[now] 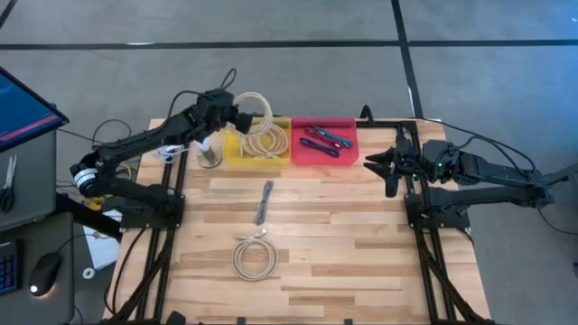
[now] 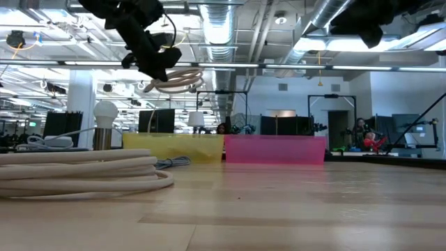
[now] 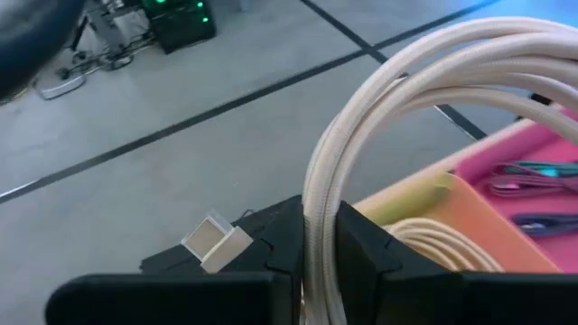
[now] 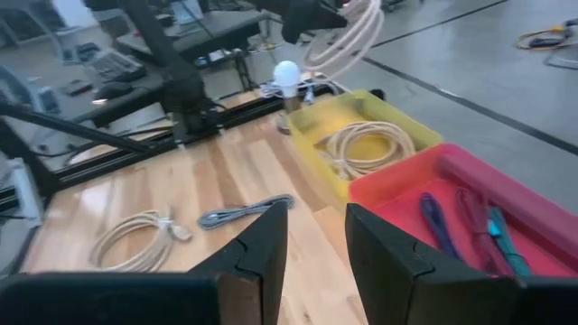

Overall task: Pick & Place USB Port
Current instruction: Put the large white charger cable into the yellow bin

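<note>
My left gripper point(image 1: 240, 117) is shut on a coiled cream cable point(image 1: 256, 108) above the far left corner of the yellow bin point(image 1: 229, 150). In the low view the coil point(image 2: 178, 78) hangs high over the bins. Another cream coil point(image 1: 267, 139) lies in the yellow bin. The pink bin point(image 1: 307, 155) beside it holds blue and purple cables point(image 1: 325, 137). A grey cable point(image 1: 264, 200) and a cream coil point(image 1: 256, 255) lie on the wooden table. My right gripper point(image 4: 316, 217) waits at the table's right edge, open, with nothing between its fingers. My left gripper pinches a bundle of several strands point(image 3: 321, 209) on one side of the coil between its two fingers point(image 3: 365, 246). The fingers point toward the table's right, slanting a little down, and lie across the strands. The loop point(image 3: 433, 63) reaches out beyond the fingertips, lifted clear of the bin.
A white light bulb on a stand point(image 1: 209, 152) stands just left of the yellow bin, under my left arm. Bare wood lies between the bins and the two cables on the table. A monitor point(image 1: 23, 108) and a mouse point(image 1: 43, 271) sit off the table's left.
</note>
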### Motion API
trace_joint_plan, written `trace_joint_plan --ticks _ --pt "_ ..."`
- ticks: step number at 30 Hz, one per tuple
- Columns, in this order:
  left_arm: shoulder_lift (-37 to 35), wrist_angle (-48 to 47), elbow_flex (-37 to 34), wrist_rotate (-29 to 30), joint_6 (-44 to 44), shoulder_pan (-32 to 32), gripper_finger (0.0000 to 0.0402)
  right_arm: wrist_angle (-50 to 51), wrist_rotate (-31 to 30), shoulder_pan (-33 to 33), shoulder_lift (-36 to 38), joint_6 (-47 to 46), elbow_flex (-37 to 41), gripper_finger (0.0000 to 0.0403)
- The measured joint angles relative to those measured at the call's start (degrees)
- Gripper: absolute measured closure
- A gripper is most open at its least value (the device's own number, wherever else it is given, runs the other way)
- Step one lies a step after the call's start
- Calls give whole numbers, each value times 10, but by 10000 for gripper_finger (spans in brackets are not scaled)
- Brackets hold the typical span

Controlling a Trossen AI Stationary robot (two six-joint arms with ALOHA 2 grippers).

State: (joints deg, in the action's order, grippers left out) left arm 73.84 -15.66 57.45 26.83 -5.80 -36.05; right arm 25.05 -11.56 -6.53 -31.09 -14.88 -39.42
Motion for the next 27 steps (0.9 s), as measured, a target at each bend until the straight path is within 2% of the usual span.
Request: trace_joint_plan --ticks 7,18,27 --pt "22 3 0 -34 -5 -33 361 14 -39 0 0 3 0 296" --pt "156 7 0 -45 -22 -33 361 14 -39 0 0 3 0 296" --pt "200 16 0 -46 -35 -33 361 13 -38 0 0 2 0 296"
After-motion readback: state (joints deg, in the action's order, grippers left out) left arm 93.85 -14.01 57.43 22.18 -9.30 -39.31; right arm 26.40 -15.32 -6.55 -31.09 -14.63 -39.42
